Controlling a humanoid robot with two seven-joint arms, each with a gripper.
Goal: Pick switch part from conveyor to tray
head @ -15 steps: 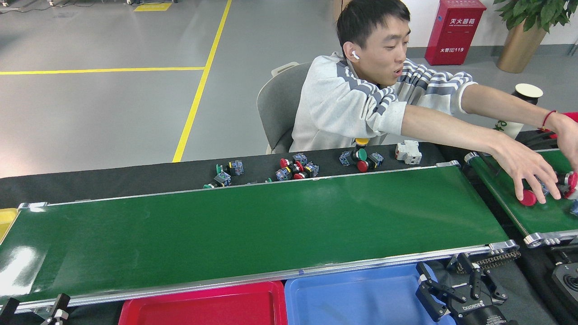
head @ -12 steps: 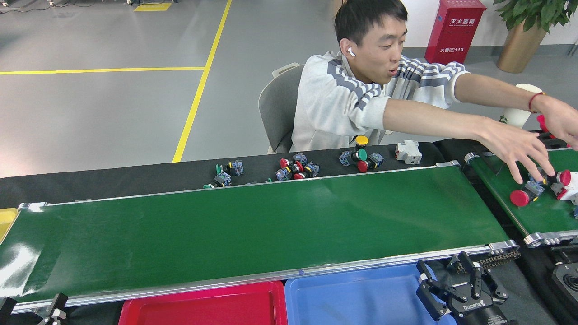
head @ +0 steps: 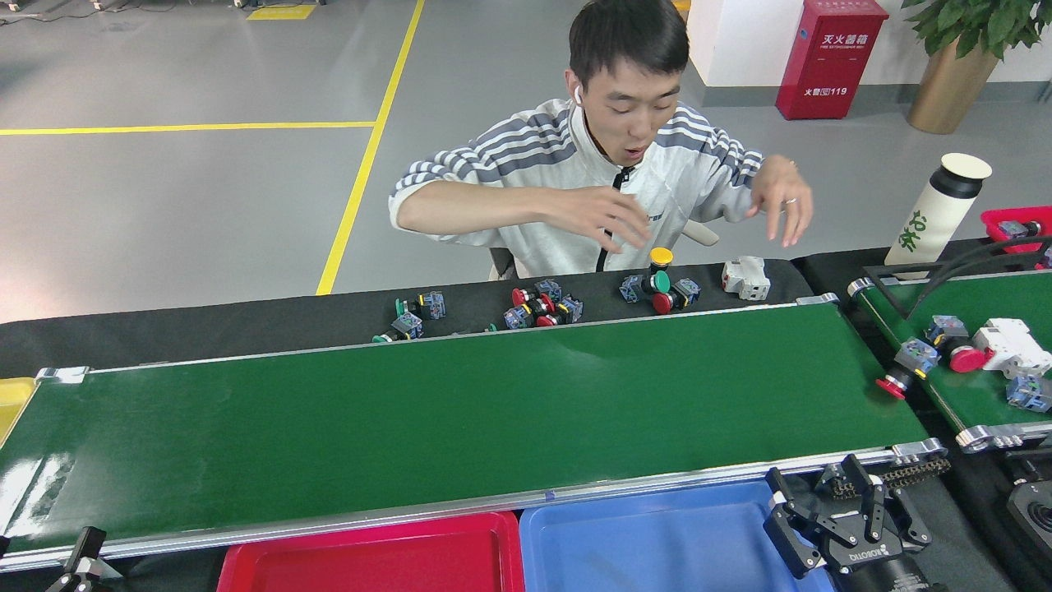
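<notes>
Belt nearly bare, switch parts waiting at the far end

Conveyor (head: 460,419), the long glossy dark-green belt with silver aluminium side rails, runs across the black-covered bench (head: 205,333) with only a red-capped switch part just coming onto its right end. Switch parts sit on the shorter green belt (head: 978,395) at the right: that red-capped push-button switch part (head: 902,368) hangs at that belt's near edge, reaching onto the long conveyor's end, and close by it lie another red-capped one (head: 953,345), a white breaker block (head: 1009,345) and a blue-grey contact block (head: 1029,393). More red, green and yellow button parts (head: 542,306) are scattered on the bench behind the long belt, in front of a seated person in a grey striped top (head: 575,164), whose hands are raised above them.

Below the belt's near rail stand a red plastic tray (head: 370,559) and a blue plastic tray (head: 649,543), side by side. The robot's right hand (head: 830,518), black and multi-fingered, hovers over the blue tray's right corner with its fingers spread apart and nothing between them. Only a sliver of the left hand (head: 78,559) shows at the bottom left corner; I cannot tell how it stands.
</notes>
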